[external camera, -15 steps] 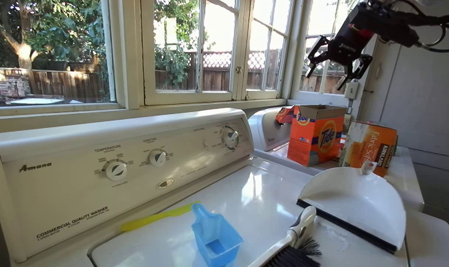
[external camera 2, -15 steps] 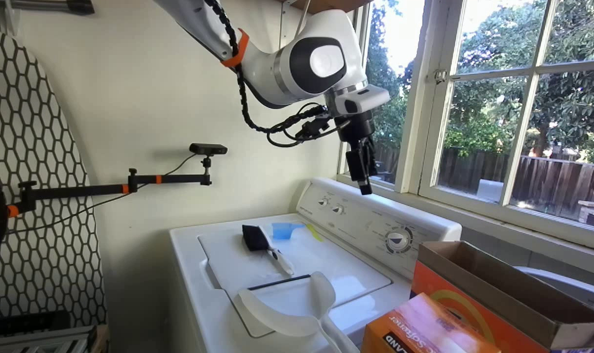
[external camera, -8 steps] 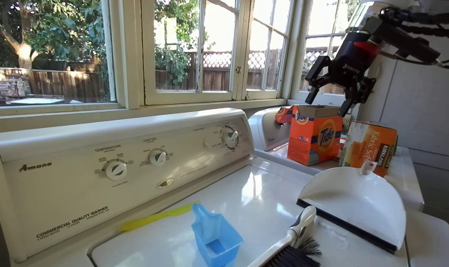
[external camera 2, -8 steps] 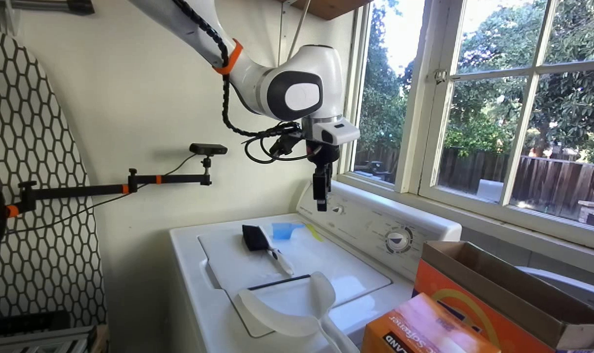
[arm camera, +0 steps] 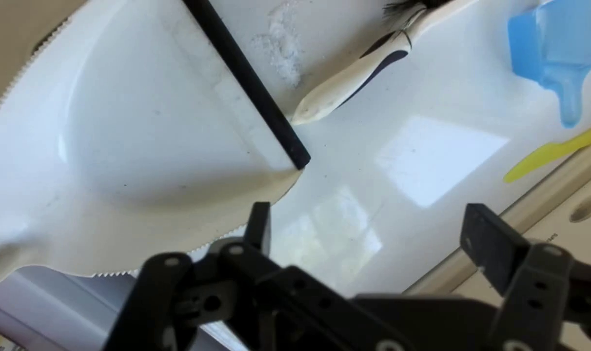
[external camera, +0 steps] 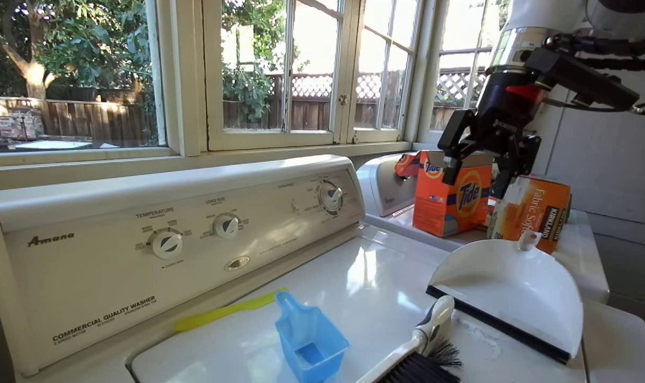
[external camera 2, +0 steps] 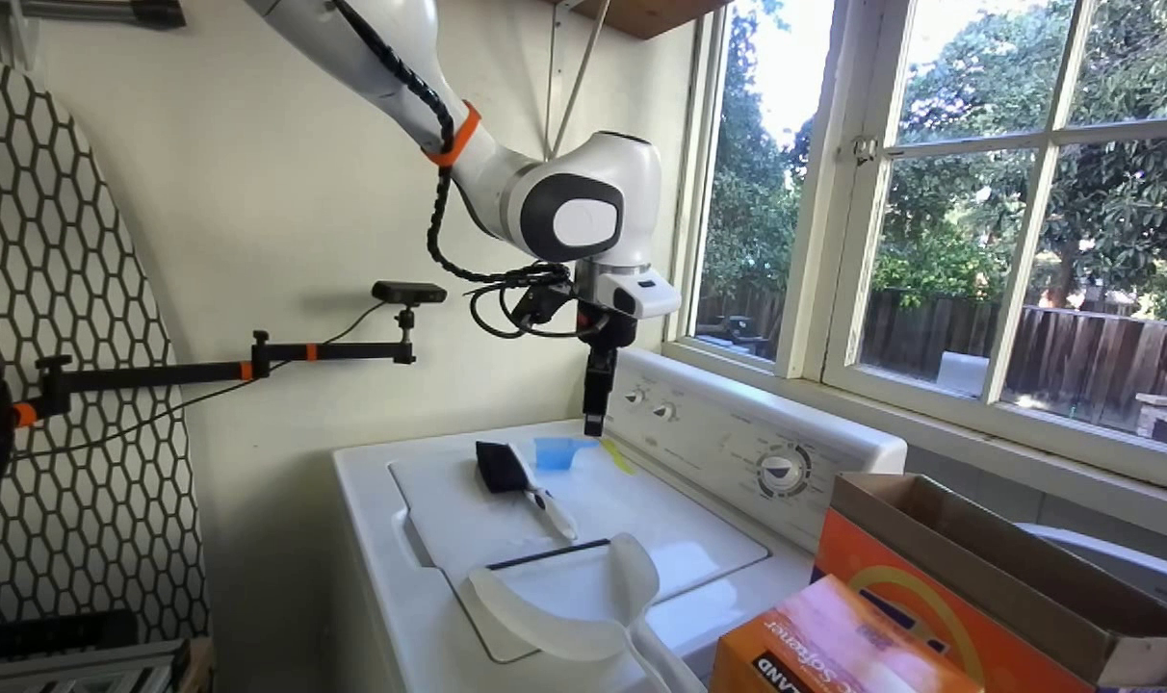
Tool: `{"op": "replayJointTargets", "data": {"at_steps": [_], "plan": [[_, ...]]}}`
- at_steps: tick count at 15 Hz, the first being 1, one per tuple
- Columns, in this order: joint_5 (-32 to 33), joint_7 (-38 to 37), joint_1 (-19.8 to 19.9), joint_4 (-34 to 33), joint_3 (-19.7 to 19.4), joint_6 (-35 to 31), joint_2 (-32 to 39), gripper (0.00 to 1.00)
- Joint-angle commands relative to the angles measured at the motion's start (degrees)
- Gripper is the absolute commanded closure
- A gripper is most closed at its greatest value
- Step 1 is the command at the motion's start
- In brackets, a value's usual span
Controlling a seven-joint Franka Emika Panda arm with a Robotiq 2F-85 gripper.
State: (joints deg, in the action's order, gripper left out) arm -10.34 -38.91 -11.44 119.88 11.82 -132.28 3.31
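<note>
Our claw (arm camera: 368, 219) is spread wide, with nothing between its fingers. It hangs over the white washer (arm camera: 354, 151) and touches nothing. The closest things we can see are a white dustpan (arm camera: 144, 122) and a small brush (arm camera: 368, 63). Both lie lower than the claw: the dustpan off to one finger's side, the brush out in front. The tip of the brush's handle is right by the dustpan's black lip, and we cannot tell if they touch.

We think the dustpan is light, stiff plastic, smooth and a bit slippery. It looks too wide to pinch across, so its handle or thin edge seems the best place to hold. The brush looks light too. Its dark hairs look soft and would bend, so we would pick the middle of its hard handle. On the other finger's side, farther out, are a blue scoop (arm camera: 554, 44) and a yellow stick (arm camera: 554, 152).
</note>
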Motion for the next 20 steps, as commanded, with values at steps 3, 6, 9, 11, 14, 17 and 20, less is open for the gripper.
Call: {"op": "replayJointTargets", "data": {"at_steps": [3, 6, 9, 11, 14, 17, 20], "plan": [[2.13, -12.84, -0.45, 0.15, -1.15, -1.36, 0.43, 0.0], [2.93, -24.43, -1.35, 0.12, -0.68, -1.49, 1.22, 0.0], [3.7, -32.69, -2.51, -0.67, -0.1, -0.58, 2.87, 0.0], [4.84, -36.15, -3.49, -0.94, 0.33, -0.83, 4.53, 0.0], [6.04, -38.91, -4.98, -1.39, 0.65, -1.84, 7.48, 0.0], [6.48, -40.41, -6.33, -1.91, 0.47, -4.57, 10.56, 0.0], [7.09, -42.31, -7.6, -3.07, -0.26, -6.68, 13.77, 0.0]]}}
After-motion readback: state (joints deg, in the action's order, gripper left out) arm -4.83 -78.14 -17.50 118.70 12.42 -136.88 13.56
